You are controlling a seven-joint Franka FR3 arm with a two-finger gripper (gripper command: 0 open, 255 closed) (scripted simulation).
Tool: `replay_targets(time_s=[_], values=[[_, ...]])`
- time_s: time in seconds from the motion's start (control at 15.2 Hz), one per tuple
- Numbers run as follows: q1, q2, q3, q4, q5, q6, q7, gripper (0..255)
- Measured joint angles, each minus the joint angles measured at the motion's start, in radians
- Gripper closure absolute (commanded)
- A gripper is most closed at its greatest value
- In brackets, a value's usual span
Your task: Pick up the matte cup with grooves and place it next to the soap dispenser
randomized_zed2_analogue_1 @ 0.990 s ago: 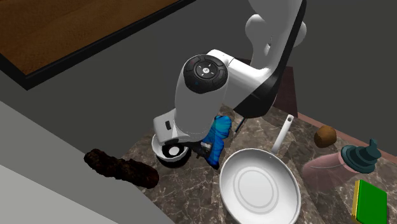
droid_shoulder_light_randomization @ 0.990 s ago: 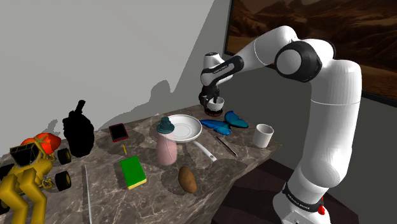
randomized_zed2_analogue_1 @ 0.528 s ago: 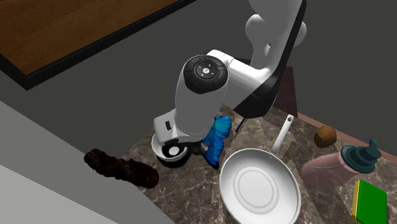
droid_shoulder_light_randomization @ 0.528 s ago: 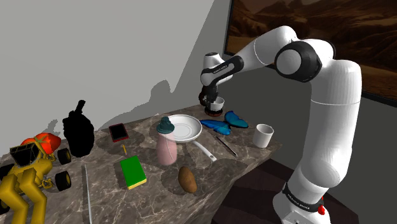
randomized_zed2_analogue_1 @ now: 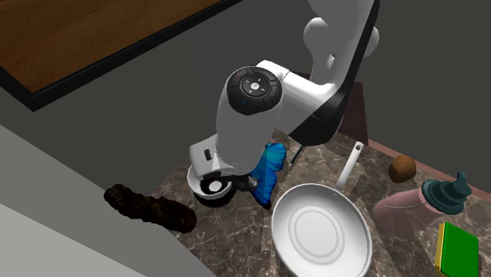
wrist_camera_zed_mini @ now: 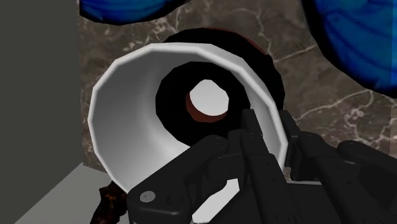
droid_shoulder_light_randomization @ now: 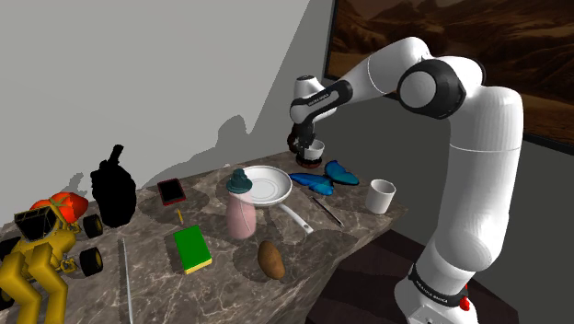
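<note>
Wrist view: my fingers (wrist_camera_zed_mini: 254, 147) clamp the cup (wrist_camera_zed_mini: 127, 146) wall, one inside, one outside; dispenser (droid_shoulder_light_randomization: 241, 212) sits well away, beyond the frying pan.

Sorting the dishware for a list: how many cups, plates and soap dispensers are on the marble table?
Cups: 2 (far cup, near cup)
Plate: 0
Soap dispenser: 1
Total: 3
</note>
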Motion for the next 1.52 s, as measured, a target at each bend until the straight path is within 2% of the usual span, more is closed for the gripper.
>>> replay_targets(time_s=[0.73,1.52], values=[[0.002,-0.06,-0.002,0.059,0.0,-0.118,-0.015,255],[0.006,-0.099,-0.001,0.171,0.002,-0.268,-0.032,255]])
